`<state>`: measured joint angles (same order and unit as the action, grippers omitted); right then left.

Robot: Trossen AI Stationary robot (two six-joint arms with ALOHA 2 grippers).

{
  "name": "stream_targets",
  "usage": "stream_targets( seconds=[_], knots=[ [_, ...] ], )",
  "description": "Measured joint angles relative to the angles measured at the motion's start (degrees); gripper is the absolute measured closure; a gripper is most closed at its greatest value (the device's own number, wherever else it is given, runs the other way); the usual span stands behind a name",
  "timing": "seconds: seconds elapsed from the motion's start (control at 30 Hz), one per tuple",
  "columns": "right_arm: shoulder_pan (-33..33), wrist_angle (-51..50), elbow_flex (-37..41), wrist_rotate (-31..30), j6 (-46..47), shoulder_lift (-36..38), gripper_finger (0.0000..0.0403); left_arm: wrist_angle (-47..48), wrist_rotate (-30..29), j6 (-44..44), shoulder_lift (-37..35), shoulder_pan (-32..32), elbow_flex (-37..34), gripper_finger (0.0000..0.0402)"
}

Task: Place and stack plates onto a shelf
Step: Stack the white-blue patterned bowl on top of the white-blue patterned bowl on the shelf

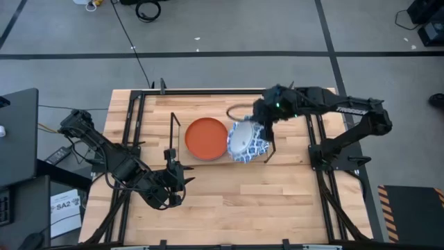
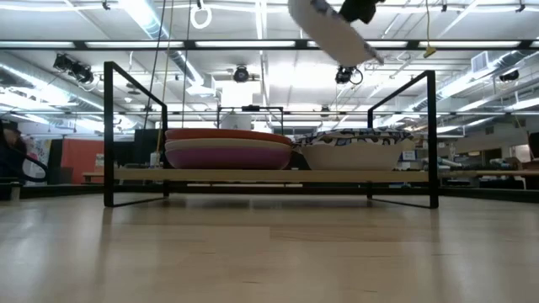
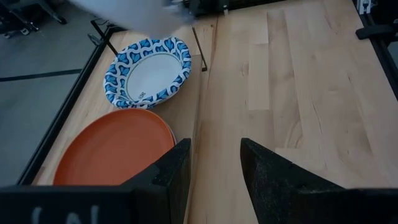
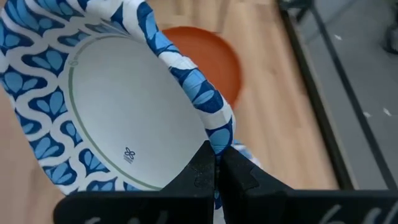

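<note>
Right wrist view, right pincer (image 4: 217, 167) clamped on blue-and-white plate (image 4: 118, 99) rim, plate tilted

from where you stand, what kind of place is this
Likely a robotics lab or workshop: an open ceiling with strip lights, a grey floor marked with dark tape lines, and a light wooden worktable in a black frame.

- Table (image 1: 229, 194): light wooden butcher-block top in a black frame; carries the shelf.
- Shelf (image 2: 269, 176): low rack of thin black rods with a light wooden board, standing on the table.
- Orange plate (image 1: 206, 138): top of a stack on the shelf board, a magenta plate (image 2: 227, 156) beneath it.
- Blue-and-white patterned plate (image 3: 148, 73): on the board just beside the orange stack.
</note>
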<state>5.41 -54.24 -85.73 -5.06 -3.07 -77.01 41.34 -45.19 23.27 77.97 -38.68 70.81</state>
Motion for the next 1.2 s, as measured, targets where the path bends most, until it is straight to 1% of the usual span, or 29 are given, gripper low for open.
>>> stream_targets(
  seconds=[0.17, 0.37, 0.47, 0.63, 0.83, 1.2],
  knots=[
    [7.0, 0.0, 0.0, 0.4, -0.2, -0.8, 0.0393, 0.0, 0.0, 0.0, 0.0, 0.0, 0.0, 0.0256],
    [13.8, -0.7, 0.0, 6.0, -0.2, -4.0, 0.0392, 0.0, 0.0, 0.0, 0.0, 0.0, 0.0, 0.0256],
    [15.6, -2.2, 0.0, 6.7, -0.2, -6.0, 0.0392, 0.0, 0.0, 0.0, 0.0, 0.0, 0.0, 0.0256],
    [17.3, -6.0, 0.0, 6.7, -0.2, -9.3, 0.0392, 0.0, 0.0, 0.0, 0.0, 0.0, 0.0, 0.0256],
    [17.6, -10.5, 0.0, 6.7, -1.7, -12.9, 0.0392, 0.0, 0.0, 0.0, 0.0, 0.0, 0.0, 0.0256],
    [17.7, -11.5, 0.0, 6.4, -1.7, -16.1, 0.0386, 0.0, 0.0, 0.0, 0.0, 0.0, 0.0, 0.0256]
  ],
)
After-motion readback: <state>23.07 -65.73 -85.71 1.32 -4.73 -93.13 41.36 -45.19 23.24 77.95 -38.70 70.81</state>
